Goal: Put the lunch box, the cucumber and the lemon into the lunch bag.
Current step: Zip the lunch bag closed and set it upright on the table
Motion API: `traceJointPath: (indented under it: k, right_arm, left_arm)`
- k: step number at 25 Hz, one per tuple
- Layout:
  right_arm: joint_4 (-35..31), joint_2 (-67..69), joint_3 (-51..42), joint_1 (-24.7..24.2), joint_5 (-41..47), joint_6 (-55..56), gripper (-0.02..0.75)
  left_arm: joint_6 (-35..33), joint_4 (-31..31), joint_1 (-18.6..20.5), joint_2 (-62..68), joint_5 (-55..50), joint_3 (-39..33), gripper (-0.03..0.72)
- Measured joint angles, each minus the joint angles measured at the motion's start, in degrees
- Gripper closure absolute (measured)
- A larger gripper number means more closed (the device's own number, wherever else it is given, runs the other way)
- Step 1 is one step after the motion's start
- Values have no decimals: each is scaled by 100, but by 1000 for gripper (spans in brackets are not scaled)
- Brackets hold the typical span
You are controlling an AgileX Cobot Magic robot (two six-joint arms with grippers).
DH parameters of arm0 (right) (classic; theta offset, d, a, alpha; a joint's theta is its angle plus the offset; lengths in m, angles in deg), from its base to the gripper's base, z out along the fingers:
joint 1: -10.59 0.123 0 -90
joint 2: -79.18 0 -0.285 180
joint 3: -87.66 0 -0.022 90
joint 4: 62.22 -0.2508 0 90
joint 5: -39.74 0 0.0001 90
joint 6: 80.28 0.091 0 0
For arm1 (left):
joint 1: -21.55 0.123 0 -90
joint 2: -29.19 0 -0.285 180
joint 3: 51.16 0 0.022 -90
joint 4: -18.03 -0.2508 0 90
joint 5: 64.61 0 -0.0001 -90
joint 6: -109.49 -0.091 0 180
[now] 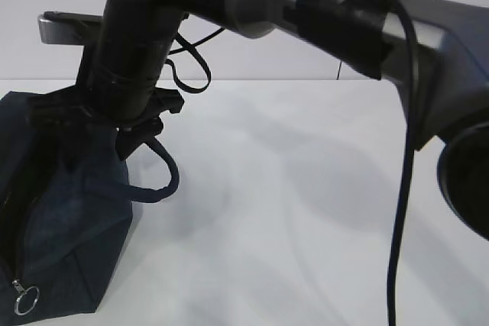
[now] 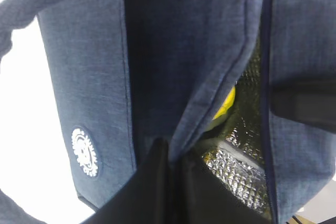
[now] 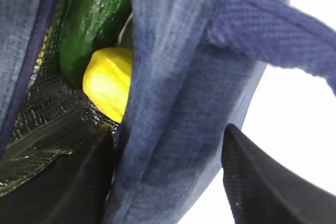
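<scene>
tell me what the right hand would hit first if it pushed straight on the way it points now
Most likely the lunch bag: its side wall runs between the right hand fingers. The lemon and cucumber lie beyond, inside; depth is unclear.

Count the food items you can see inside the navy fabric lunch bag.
2. A dark green cucumber lies against the silvery lining; a yellow lemon sits just below, touching it. The navy fabric lunch bag may hide more, including any lunch box.
</scene>
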Motion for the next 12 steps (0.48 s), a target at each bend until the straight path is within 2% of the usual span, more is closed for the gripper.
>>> traceJointPath:
  k: [12]
  right_arm:
    - [-76,257,-12,0,-10,0,278]
  left_arm:
    - [9,50,0,0,-10,0,681]
